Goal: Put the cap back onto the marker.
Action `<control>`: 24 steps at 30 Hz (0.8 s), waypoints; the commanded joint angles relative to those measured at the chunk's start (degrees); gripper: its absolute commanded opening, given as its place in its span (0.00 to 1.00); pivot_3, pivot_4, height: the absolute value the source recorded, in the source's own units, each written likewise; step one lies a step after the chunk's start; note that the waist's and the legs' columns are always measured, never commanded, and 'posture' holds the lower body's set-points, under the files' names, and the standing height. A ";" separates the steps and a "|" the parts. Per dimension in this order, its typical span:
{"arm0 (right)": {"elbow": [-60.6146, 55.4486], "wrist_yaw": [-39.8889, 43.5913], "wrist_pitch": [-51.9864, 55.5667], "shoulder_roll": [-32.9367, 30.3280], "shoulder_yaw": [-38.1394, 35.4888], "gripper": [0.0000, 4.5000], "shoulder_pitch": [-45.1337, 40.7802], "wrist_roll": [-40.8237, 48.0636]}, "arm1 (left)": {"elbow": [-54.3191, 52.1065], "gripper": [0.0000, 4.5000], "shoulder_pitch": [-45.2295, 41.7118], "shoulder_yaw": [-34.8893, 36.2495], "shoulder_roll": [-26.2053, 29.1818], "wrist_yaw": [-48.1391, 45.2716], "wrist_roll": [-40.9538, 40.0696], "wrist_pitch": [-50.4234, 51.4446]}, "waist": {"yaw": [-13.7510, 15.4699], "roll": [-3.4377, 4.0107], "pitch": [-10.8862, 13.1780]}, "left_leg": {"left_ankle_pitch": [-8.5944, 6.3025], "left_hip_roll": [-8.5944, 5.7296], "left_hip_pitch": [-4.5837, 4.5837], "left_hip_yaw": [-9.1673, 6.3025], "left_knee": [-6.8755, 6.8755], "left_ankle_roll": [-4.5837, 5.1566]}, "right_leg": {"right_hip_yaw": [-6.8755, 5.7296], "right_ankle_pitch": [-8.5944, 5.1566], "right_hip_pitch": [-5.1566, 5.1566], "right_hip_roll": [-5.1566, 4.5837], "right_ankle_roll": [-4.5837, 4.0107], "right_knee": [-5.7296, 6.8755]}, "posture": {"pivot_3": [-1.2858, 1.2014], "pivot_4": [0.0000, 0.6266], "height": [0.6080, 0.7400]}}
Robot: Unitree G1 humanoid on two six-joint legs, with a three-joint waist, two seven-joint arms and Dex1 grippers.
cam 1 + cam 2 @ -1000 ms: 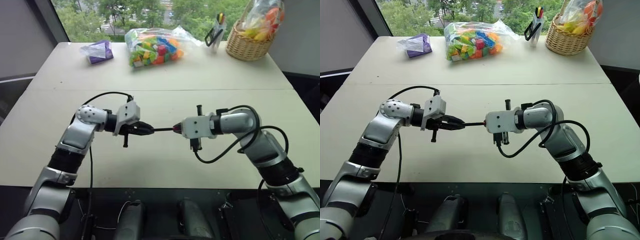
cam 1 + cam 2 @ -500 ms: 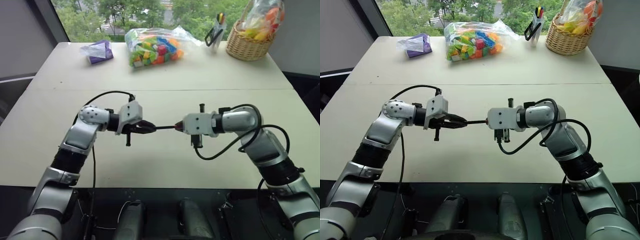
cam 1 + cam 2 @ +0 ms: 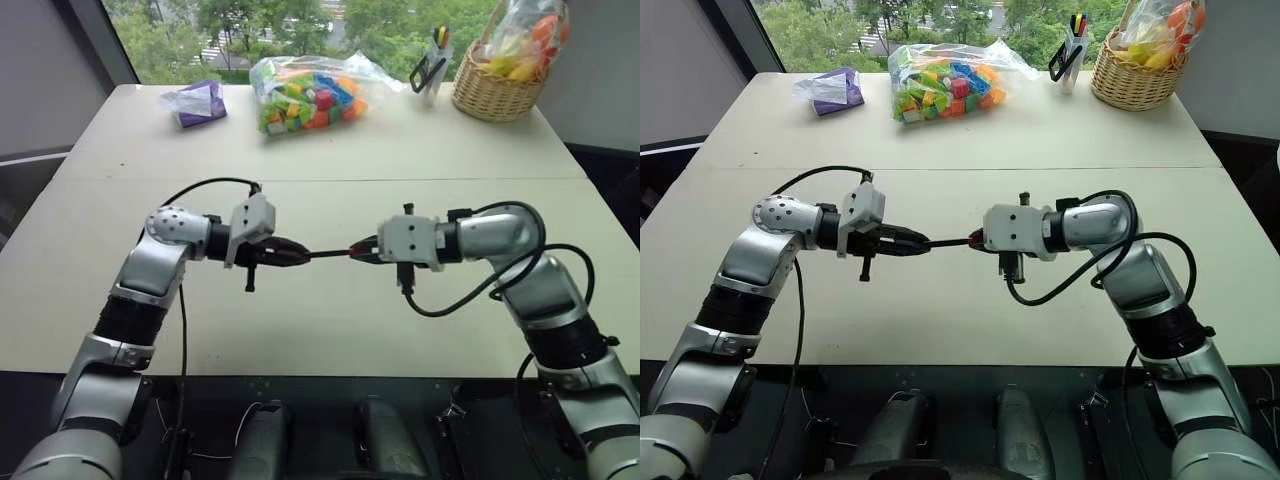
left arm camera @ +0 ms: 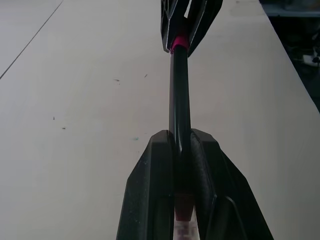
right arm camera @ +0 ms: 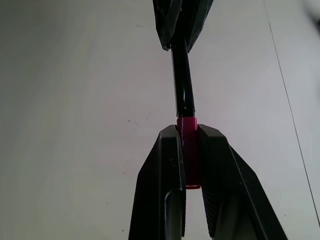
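Gripping the marker (image 3: 328,255) in the clamped left pincer (image 3: 300,257), pinching the cap (image 5: 188,150) in the closed right pincer (image 3: 362,251) above the bench (image 3: 320,320); toy-block bag (image 3: 305,95), basket (image 3: 495,90) sitting far.

Above the desk (image 3: 330,330), the marker (image 3: 328,255) is held between left claw (image 3: 292,255) and right claw (image 3: 364,250), the cap (image 5: 187,131) at its right end.
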 commanded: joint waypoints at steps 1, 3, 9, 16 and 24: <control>-6.39 3.02 -2.51 1.05 3.76 0.01 -0.58 4.23 | -2.46 0.00 -2.90 -0.15 -0.93 1.04 -0.96 -0.58 | 0.01 0.00 0.00 | 0.00 0.00 0.00 0.00 0.00 0.00 | 0.00 0.00 0.00 0.00 0.00 0.00 | 0.52 0.24 1.00; -5.85 3.01 -3.25 0.56 4.43 0.01 -0.66 2.90 | -2.37 0.00 -2.98 -0.33 -0.77 1.39 -0.45 -0.70 | 0.01 0.00 0.00 | 0.00 0.00 0.00 0.00 0.00 0.00 | 0.00 0.00 0.00 0.00 0.00 0.00 | 0.52 0.24 1.00; -4.52 1.64 -3.61 0.96 5.96 0.01 -1.78 0.21 | -2.75 0.00 -2.73 -0.79 -0.78 2.75 0.85 -0.99 | -0.06 0.00 0.00 | 0.00 0.00 0.00 0.00 0.00 0.00 | 0.00 0.00 0.00 0.00 0.00 0.00 | 0.52 0.24 1.00; -3.75 0.84 -3.83 1.46 6.16 0.01 -1.73 -0.69 | -3.79 0.00 -1.76 -0.29 -0.93 3.42 0.72 -0.39 | 0.01 0.00 0.00 | 0.00 0.00 0.00 0.00 0.00 0.00 | 0.00 0.00 0.00 0.00 0.00 0.00 | 0.52 0.24 1.00; -0.54 0.33 -4.40 -0.72 3.88 0.53 -1.12 -0.96 | -5.69 0.00 1.10 0.91 0.01 4.88 -0.14 1.43 | -0.07 -0.01 0.00 | 0.00 0.00 -0.01 -0.01 0.00 0.00 | 0.01 0.00 -0.02 0.00 0.00 0.01 | 0.52 0.24 1.00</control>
